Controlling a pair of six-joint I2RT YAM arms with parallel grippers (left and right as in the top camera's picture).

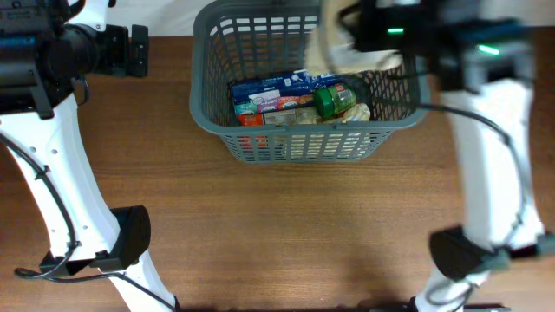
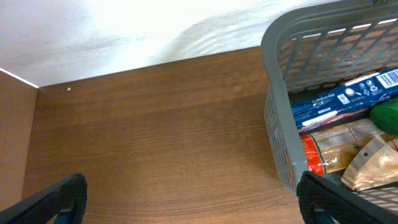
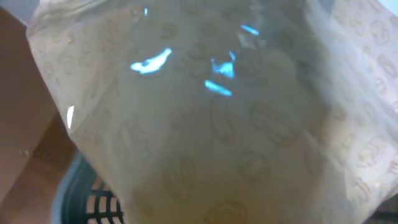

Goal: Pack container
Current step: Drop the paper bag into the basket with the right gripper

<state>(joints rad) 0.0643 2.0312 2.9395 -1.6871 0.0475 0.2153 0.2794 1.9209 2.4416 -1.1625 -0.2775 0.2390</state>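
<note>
Overhead, the basket [image 1: 299, 149] is seen standing upright on the table [image 1: 260, 234], already part filled: a blue packet [image 1: 277, 87] lies along the basket's far side, with a green-capped jar [image 1: 331, 100] and some paler packs nearer its front wall. The left gripper [image 2: 193, 205] is held just left of the basket, above bare wood, its fingers spread wide with nothing between them. The right gripper [image 1: 351, 43] is placed over the basket's far right corner, and a tan bag [image 3: 211, 124] fills the right wrist view, so the fingers themselves are hidden. Since the bag is carried clear of the table at the wrist, it is judged to be pinched there. The basket is judged to be stiff and light for its bulk. It would be best taken by the thick rim, or steadied by pressing on it, because the slotted sides could snag a fingertip and the base may slide on smooth wood. The bag is judged to be soft, light and slippery film, so a low release inside the basket's walls is advised.
</note>
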